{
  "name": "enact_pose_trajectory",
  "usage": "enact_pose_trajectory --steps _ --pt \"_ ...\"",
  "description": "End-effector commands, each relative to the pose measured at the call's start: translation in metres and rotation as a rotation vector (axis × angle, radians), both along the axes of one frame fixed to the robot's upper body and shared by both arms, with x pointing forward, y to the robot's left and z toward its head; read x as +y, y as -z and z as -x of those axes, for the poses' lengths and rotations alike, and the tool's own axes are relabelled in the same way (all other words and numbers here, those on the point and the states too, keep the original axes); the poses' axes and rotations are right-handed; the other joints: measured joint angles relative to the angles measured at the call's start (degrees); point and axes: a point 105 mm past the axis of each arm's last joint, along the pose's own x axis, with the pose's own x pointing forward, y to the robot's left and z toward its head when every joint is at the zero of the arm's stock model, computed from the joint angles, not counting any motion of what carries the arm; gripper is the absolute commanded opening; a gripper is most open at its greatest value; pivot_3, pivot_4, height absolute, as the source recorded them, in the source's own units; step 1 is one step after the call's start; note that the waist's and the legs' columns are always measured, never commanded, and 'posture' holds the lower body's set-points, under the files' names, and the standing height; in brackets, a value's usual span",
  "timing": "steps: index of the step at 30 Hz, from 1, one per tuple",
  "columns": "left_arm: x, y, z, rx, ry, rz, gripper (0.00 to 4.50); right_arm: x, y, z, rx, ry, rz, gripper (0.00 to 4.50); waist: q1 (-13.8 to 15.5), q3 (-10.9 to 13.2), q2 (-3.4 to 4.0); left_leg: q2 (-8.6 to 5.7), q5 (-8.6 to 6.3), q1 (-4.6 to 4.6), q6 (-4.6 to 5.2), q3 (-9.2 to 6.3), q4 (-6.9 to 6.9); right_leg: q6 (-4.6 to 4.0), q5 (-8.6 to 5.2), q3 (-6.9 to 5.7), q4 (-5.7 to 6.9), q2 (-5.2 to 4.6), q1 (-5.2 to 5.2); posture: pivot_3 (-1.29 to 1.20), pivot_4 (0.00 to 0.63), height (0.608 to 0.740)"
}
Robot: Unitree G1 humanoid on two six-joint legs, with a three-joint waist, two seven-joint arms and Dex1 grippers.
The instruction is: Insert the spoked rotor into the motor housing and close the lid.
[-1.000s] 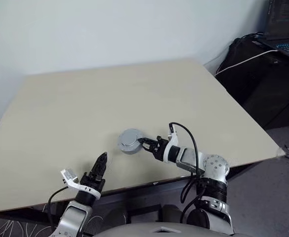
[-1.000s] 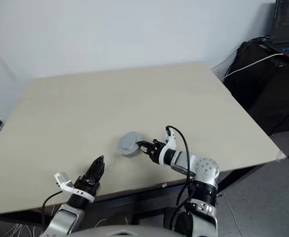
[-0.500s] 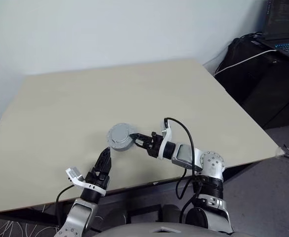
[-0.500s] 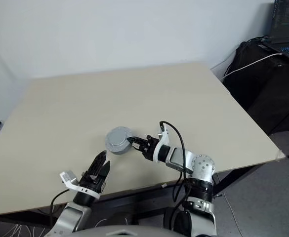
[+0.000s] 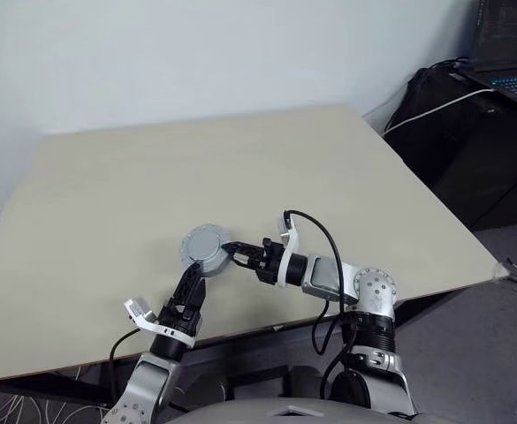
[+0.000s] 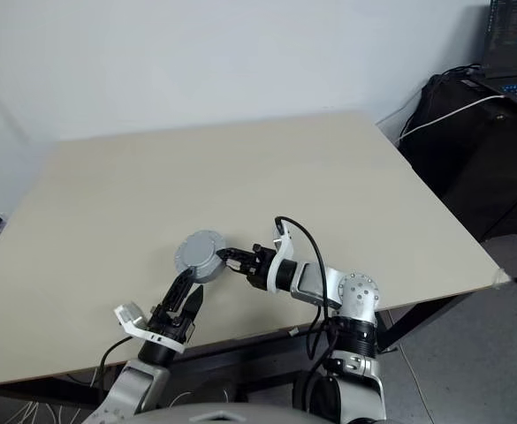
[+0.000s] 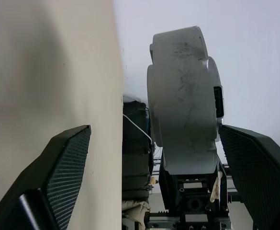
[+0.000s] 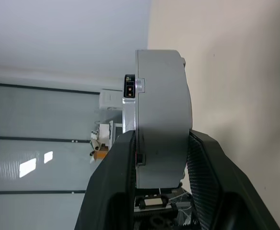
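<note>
Matte grey motor housing [image 5: 205, 251], a scuffed round drum, above the beige table [image 5: 240, 159].
My right gripper [image 5: 232, 254] pinches its rim; my left gripper [image 5: 193, 287], textured pads spread, sits beneath.

The right gripper [image 6: 226, 258] grips a round grey motor housing [image 6: 200, 255] above the desk [image 6: 240, 177], while the left gripper [image 6: 186, 291] gapes just beneath it.
</note>
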Motion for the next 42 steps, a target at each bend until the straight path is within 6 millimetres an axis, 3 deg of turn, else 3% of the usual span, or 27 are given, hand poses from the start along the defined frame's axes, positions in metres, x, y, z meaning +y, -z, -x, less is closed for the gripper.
enact_pose_trajectory --steps 1,20,27,28,41,42 --pt "-0.006 -0.022 -0.016 -0.110 -0.016 0.064 4.50 0.029 -0.004 0.026 0.044 -0.103 -0.126 1.22 0.00 0.00 0.00 0.00 0.00 0.00 0.00 0.00 0.00 0.00 0.00 0.01 0.00 0.00 0.00 0.00 0.000 0.740" --pt "-0.006 -0.030 -0.013 -0.152 -0.029 0.074 4.50 0.027 0.004 0.027 0.081 -0.102 -0.102 1.22 -0.03 -0.02 0.01 0.00 0.02 0.03 0.04 0.07 0.07 0.01 0.02 0.07 0.02 0.03 0.05 0.00 0.000 0.740" --pt "-0.004 -0.029 -0.013 -0.145 -0.050 0.091 2.28 0.027 0.004 0.028 0.082 -0.110 -0.103 1.22 -0.04 -0.03 0.00 0.00 0.02 0.03 0.05 0.08 0.09 0.01 0.03 0.08 0.03 0.04 0.06 0.00 0.000 0.740" --pt "-0.004 -0.029 -0.013 -0.144 -0.050 0.093 2.17 0.027 0.004 0.028 0.081 -0.112 -0.103 1.22 -0.06 -0.04 0.02 0.00 0.03 0.03 0.05 0.08 0.10 0.01 0.03 0.08 0.03 0.03 0.06 0.00 0.000 0.740" --pt "-0.003 -0.028 -0.014 -0.139 -0.059 0.098 2.17 0.020 0.009 0.018 0.042 -0.034 -0.014 1.22 -0.06 -0.06 0.00 0.00 0.04 0.06 0.08 0.11 0.12 0.01 0.03 0.11 0.03 0.04 0.11 0.00 0.000 0.740" --pt "-0.003 -0.028 -0.014 -0.139 -0.060 0.098 2.17 0.019 0.009 0.018 0.036 -0.026 -0.018 1.57 -0.06 -0.06 0.00 0.00 0.04 0.06 0.08 0.11 0.12 0.02 0.03 0.10 0.03 0.04 0.11 0.00 0.000 0.740"
